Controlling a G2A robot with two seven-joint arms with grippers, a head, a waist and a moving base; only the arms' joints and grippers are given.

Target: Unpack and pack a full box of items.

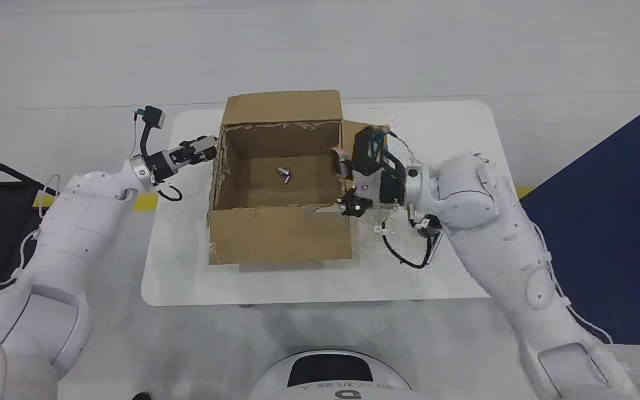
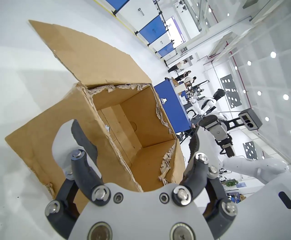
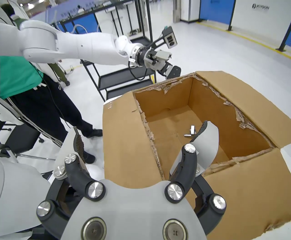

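A white table (image 1: 440,130) w/ rounded corners and a plain glossy top carries one open cardboard box (image 1: 275,238) at its middle. The box flaps at 12 & 6 o'clock are folded out flat. The rim is ragged, w/ torn paper along the tops of the inner walls. On the box floor, approx centre, lies a small metal piece (image 1: 286,172), apart from all four walls.

At the box's 9–10 o'clock sits the left gripper (image 1: 207,150), by the far end of that wall. Its fingers are spread wide & empty. In the left wrist view the box's near wall lies btwn them, but contact w/ the cardboard can't be told. At the box's 3 o'clock is the right gripper (image 1: 350,185), also spread & empty. One finger (image 3: 208,138) is up by the top of the wall, well away from the metal piece, and the other is outside.

Room: a pale grey, smooth floor (image 1: 300,50) lies all round the table. A strip of yellow tape (image 1: 147,201) runs on it at the table's 9 o'clock, w/ another bit at 3 o'clock. A dark blue patch (image 1: 600,190) lies at approx 4 o'clock. The right wrist view has a black rack (image 3: 127,78) w/ shelves beyond the box, and blue boards (image 3: 213,10) along the far side.
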